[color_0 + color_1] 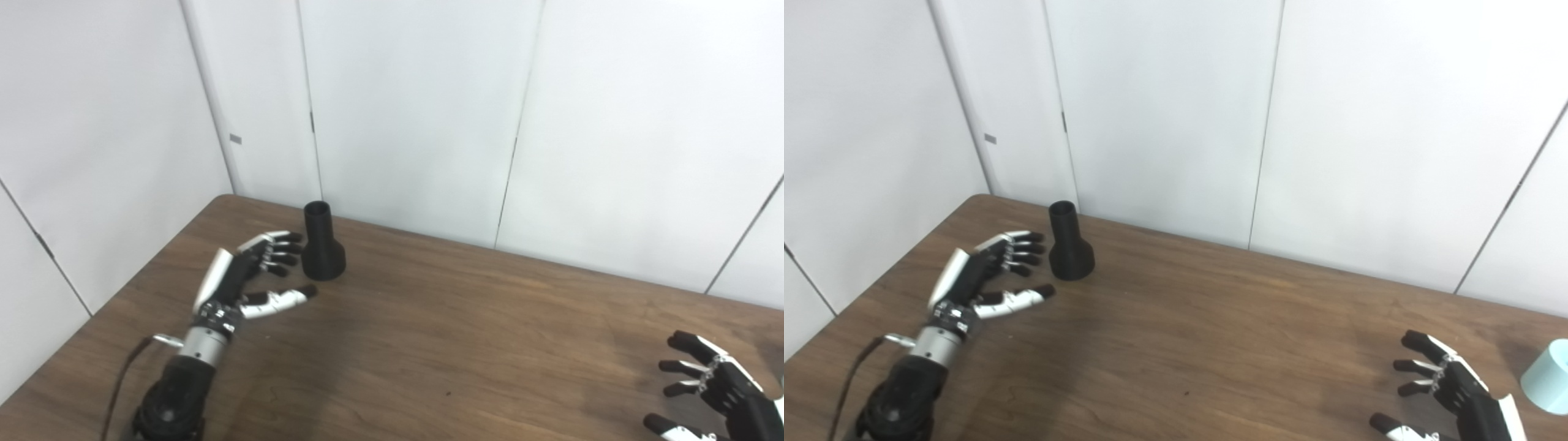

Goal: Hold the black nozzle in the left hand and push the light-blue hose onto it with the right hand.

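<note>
Your left hand (pixel 245 278) is open and empty, fingers spread, just beside the black nozzle (pixel 322 243), which stands upright on the wooden table (pixel 429 343) near the far edge. Your right hand (pixel 1448 395), well apart at the near right, is also open and holds nothing. The light-blue hose (pixel 1546 376) lies just past it at the picture's edge. Nothing is grasped yet; both pickups and the joining remain.

Brown wood-grain desk (pixel 465 343) stood against white wall panels (pixel 416 110) with dark vertical seams. Walls met behind the desk's far left corner. Lighting was even.
</note>
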Robot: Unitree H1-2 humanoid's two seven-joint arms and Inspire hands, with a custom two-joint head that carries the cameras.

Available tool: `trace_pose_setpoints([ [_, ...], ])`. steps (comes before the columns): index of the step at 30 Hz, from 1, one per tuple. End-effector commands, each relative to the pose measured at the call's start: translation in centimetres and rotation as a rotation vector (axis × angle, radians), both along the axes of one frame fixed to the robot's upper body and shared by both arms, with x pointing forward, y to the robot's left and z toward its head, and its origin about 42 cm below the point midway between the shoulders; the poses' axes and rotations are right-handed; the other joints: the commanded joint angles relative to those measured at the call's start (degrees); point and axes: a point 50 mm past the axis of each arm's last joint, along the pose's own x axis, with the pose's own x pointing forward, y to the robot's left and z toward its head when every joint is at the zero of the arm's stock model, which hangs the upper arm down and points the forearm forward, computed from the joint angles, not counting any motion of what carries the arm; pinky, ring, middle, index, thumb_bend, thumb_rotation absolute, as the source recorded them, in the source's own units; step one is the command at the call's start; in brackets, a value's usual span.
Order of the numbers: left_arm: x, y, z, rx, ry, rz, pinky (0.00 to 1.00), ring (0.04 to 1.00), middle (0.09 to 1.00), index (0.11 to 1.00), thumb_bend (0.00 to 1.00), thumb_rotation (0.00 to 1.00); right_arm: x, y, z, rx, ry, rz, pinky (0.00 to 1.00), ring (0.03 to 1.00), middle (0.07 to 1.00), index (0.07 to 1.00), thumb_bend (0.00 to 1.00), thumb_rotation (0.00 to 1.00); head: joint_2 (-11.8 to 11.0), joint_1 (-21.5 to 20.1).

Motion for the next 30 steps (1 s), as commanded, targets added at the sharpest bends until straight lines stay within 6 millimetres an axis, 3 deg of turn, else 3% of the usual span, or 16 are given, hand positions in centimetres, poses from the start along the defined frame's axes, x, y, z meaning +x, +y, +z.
trace_pose_setpoints([
  [1, 0.8, 1.5, 2.7, 0.056, -0.076, 0.082, 0.48, 0.561, 0.627, 0.663, 0.77, 0.15, 0.7, -0.1, 1.9, 0.005, -0.084, 0.007, 0.47, 0.645, 0.769, 0.749, 0.89, 0.25, 0.0, -0.1],
  [9, 2.3, 2.7, 2.6, 0.085, 0.002, 0.198, 0.62, 0.767, 0.806, 0.811, 0.83, 0.24, 0.6, 0.1, 2.1, 0.003, -0.087, 0.006, 0.47, 0.647, 0.774, 0.747, 0.88, 0.25, 0.3, -0.5],
  [12, 3.4, 2.8, 2.3, 0.076, 0.083, 0.179, 0.76, 0.893, 0.924, 0.917, 0.89, 0.29, 0.5, 0.2, 2.2, 0.006, -0.09, 0.006, 0.46, 0.642, 0.765, 0.743, 0.87, 0.23, 0.4, -0.7],
  [15, 4.4, 2.5, 2.1, 0.095, 0.17, 0.156, 0.92, 0.976, 0.983, 0.984, 0.94, 0.33, 0.3, 0.3, 2.4, 0.002, -0.086, 0.001, 0.46, 0.635, 0.766, 0.741, 0.86, 0.24, 0.5, -1.0],
  [18, 5.6, 2.2, 2.0, 0.111, 0.242, 0.13, 0.94, 0.998, 0.998, 0.999, 0.99, 0.38, 0.2, 0.4, 2.5, -0.003, -0.086, -0.002, 0.46, 0.634, 0.765, 0.741, 0.86, 0.24, 0.5, -1.3],
  [23, 7.3, 1.4, 1.2, 0.118, 0.289, 0.082, 1.0, 1.0, 1.0, 1.0, 1.0, 0.42, 0.0, 0.5, 2.8, -0.002, -0.083, 0.005, 0.46, 0.63, 0.767, 0.74, 0.84, 0.21, 0.9, -1.7],
  [30, 9.1, 0.3, -0.1, 0.14, 0.298, 0.08, 0.99, 1.0, 0.984, 0.956, 1.0, 0.4, -0.5, 0.9, 3.3, -0.023, -0.07, 0.02, 0.48, 0.657, 0.788, 0.756, 0.82, 0.15, 1.3, -2.0],
])
